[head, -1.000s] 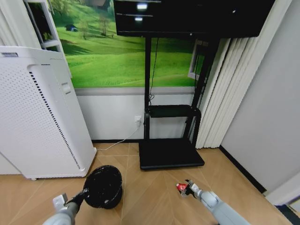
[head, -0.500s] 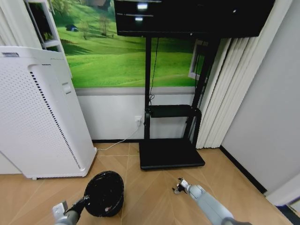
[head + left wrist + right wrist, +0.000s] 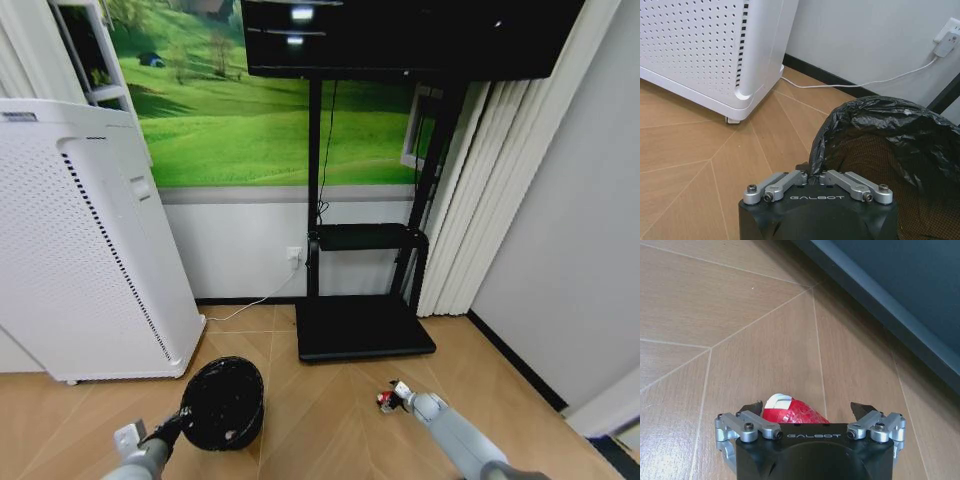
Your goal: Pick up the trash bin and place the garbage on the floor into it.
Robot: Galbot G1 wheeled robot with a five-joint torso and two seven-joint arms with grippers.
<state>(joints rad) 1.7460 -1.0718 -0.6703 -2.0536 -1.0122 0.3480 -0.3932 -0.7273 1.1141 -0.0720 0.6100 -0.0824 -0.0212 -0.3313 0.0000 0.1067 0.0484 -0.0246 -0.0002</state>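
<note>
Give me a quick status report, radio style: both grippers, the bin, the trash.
Left gripper shut on the trash bin rim. Right gripper open, straddling red-and-white garbage on the floor. Nothing in the way.

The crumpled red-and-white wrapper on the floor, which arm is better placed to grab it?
The right. Its right gripper is open around the crumpled red-and-white wrapper on the tan parquet floor. The left gripper is shut on the black-bagged round trash bin.
</note>
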